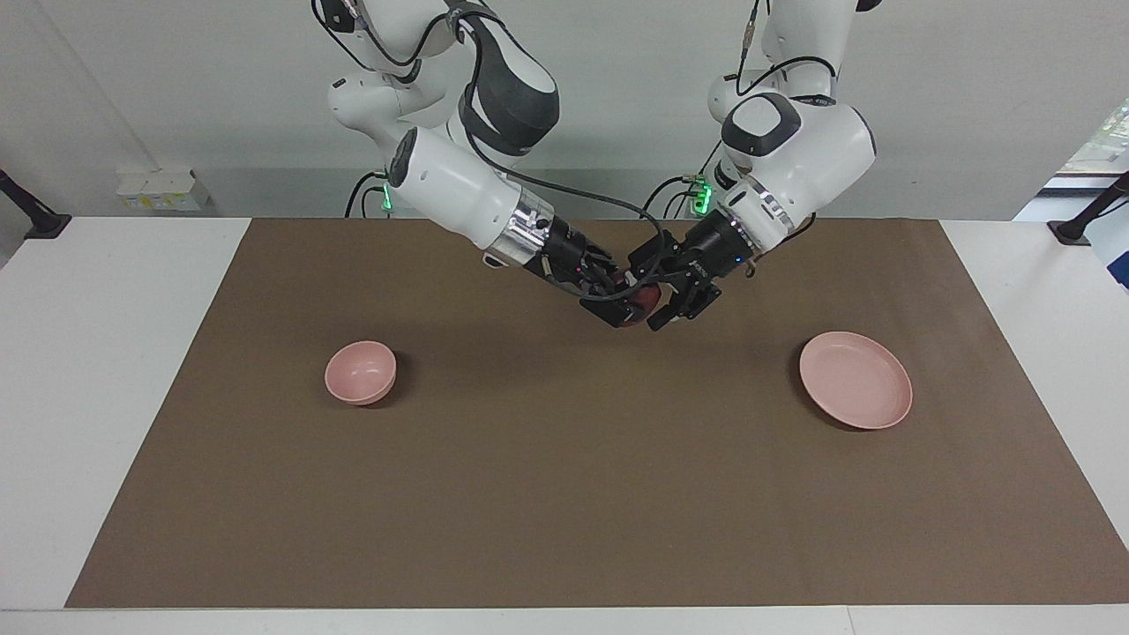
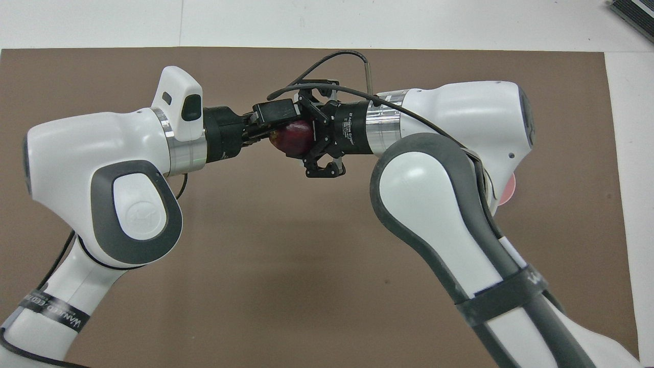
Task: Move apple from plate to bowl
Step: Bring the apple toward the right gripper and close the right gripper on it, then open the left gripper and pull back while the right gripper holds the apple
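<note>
Apple (image 1: 641,304): small, dark red with a yellowish patch; up in the air over the bare middle of the brown mat (image 1: 564,494), between the two grippers, roughly midway between plate and bowl. Same apple (image 2: 292,137) seen from above, partly covered by black fingers on both sides.

Right gripper (image 1: 624,304): reaching in from the right arm's end, tilted downward, fingers closed on the apple from one side. From above (image 2: 301,138), black fingers wrapped around the fruit, one finger showing below it.

Left gripper (image 1: 660,304): reaching in from the left arm's end, tilted downward, tip right at the apple. From above (image 2: 271,130), one finger lying across the top of the apple; whether clamped on it or let go, cannot tell.

Plate (image 1: 856,379): wide, shallow, pink, flat on the mat toward the left arm's end of the table; nothing on it. Hidden under the left arm in the overhead view.

Bowl (image 1: 360,372): small, deep, pink, upright on the mat toward the right arm's end of the table; nothing in it. Only a sliver of pink rim (image 2: 506,191) visible past the right arm from above.

Mat: brown sheet covering most of the white table (image 1: 106,353).

Cable (image 1: 573,196): black, looping from the right arm's forearm down to its wrist.

Plate and bowl: well apart, each well apart from the grippers.
</note>
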